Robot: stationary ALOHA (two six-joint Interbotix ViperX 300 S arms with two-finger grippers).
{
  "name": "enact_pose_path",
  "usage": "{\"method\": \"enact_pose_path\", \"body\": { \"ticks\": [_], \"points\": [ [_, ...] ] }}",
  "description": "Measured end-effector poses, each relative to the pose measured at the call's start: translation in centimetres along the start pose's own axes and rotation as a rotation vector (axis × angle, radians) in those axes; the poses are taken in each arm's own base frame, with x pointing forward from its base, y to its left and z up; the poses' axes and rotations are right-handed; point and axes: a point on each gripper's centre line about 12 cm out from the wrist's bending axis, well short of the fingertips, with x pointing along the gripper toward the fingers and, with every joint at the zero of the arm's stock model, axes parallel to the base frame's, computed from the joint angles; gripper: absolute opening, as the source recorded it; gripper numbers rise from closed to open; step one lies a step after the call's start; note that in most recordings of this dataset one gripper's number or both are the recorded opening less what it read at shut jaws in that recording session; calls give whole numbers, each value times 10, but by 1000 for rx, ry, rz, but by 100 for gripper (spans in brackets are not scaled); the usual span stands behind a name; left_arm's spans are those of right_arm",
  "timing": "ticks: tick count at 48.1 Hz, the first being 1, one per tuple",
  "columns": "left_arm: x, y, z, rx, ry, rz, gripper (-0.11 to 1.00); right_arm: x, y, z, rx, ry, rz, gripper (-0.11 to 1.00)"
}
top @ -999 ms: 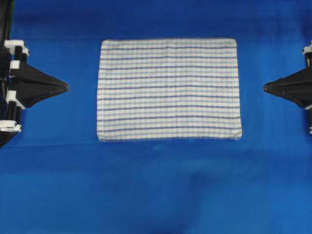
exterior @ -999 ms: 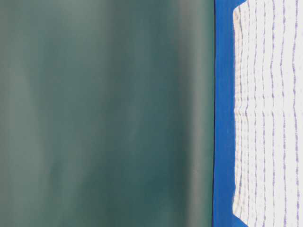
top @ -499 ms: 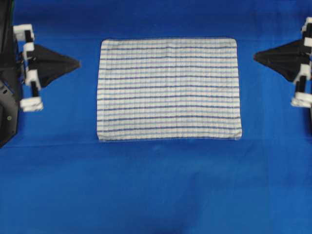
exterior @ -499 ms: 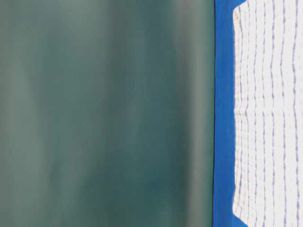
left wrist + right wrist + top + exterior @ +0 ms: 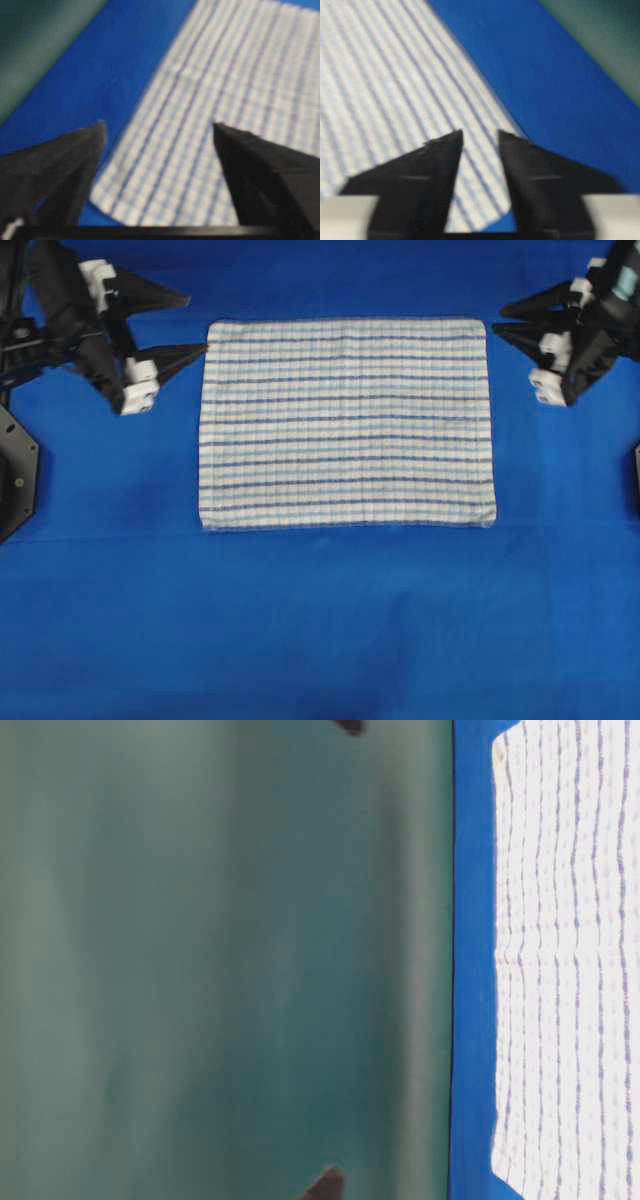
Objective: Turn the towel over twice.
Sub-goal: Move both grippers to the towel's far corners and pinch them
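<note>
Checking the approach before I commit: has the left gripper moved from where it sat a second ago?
Yes. In the overhead view the left gripper has swung up from beside the towel's left edge toward its top-left corner, jaws now open. The towel lies unchanged.

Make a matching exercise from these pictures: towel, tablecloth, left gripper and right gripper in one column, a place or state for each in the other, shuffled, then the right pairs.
Things:
1. towel
2. tablecloth
3. left gripper
4. right gripper

Places or states:
A. open, by the towel's far corner at the overhead view's right
B. plain blue, covers the table
C. lies flat, white with blue stripes
D. open, by the towel's far corner at the overhead view's left

Pairs: 1-C, 2-B, 3-D, 4-A
</note>
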Motion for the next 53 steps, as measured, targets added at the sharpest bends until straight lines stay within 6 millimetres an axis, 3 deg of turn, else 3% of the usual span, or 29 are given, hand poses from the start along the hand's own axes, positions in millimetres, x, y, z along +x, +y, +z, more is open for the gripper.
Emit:
{"method": "enact_pose_path", "body": {
  "ticks": [2,9,22,42,47,53],
  "points": [
    [7,4,-5,-5,19,14,89,8,-4,-5,6,30,-14,65],
    [29,17,-24,14,78,54,87,31,-14,-17,12,100,-46,59],
    [61,37,-61,27,171,106,87,64,-33,-39,23,185,-91,59],
    [82,44,-105,13,282,118,81,90,-46,-65,36,241,-119,56],
    [82,47,-107,9,298,125,64,90,-46,-64,29,239,-118,44],
    [80,49,-112,1,343,129,28,90,-45,-64,18,239,-116,11]
  ]
}}
